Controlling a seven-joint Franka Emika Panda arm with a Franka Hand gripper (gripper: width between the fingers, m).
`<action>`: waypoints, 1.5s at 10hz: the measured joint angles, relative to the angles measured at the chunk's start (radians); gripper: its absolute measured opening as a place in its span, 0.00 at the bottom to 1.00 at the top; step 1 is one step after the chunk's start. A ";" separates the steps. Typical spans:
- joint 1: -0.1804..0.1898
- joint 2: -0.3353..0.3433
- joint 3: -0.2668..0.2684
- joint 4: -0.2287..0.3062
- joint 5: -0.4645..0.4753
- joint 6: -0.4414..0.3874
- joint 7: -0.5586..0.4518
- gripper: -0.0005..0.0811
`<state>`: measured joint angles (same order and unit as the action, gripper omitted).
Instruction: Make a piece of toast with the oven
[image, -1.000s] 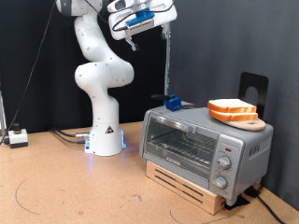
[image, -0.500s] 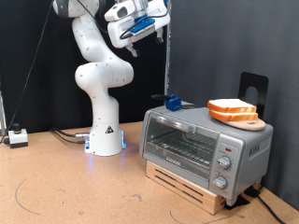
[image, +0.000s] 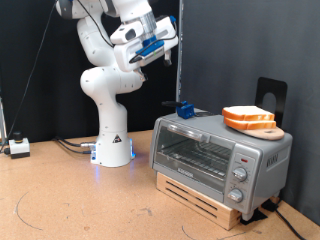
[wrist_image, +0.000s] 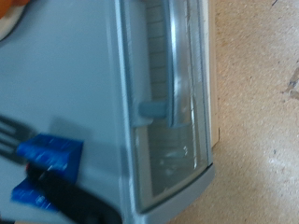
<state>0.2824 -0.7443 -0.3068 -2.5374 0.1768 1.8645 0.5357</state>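
The gripper (image: 165, 42) hangs high above the toaster oven (image: 218, 155), toward the exterior view's left; its fingers are spread open. The bread slices (image: 248, 118) lie stacked atop the oven's right end; its door is closed, bar handle running along the oven's width

The arm (image: 103, 75) is glossy white with rounded joint housings. The pincer (image: 163, 42) carries blue fittings; its pedestal glows blue.
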 joint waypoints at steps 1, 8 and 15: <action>0.001 0.029 -0.001 -0.015 0.001 0.048 -0.006 1.00; 0.003 0.134 -0.021 0.030 0.096 -0.058 0.058 1.00; 0.015 0.299 0.038 -0.013 0.097 0.113 0.035 1.00</action>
<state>0.2972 -0.4455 -0.2692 -2.5505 0.2736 1.9776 0.5711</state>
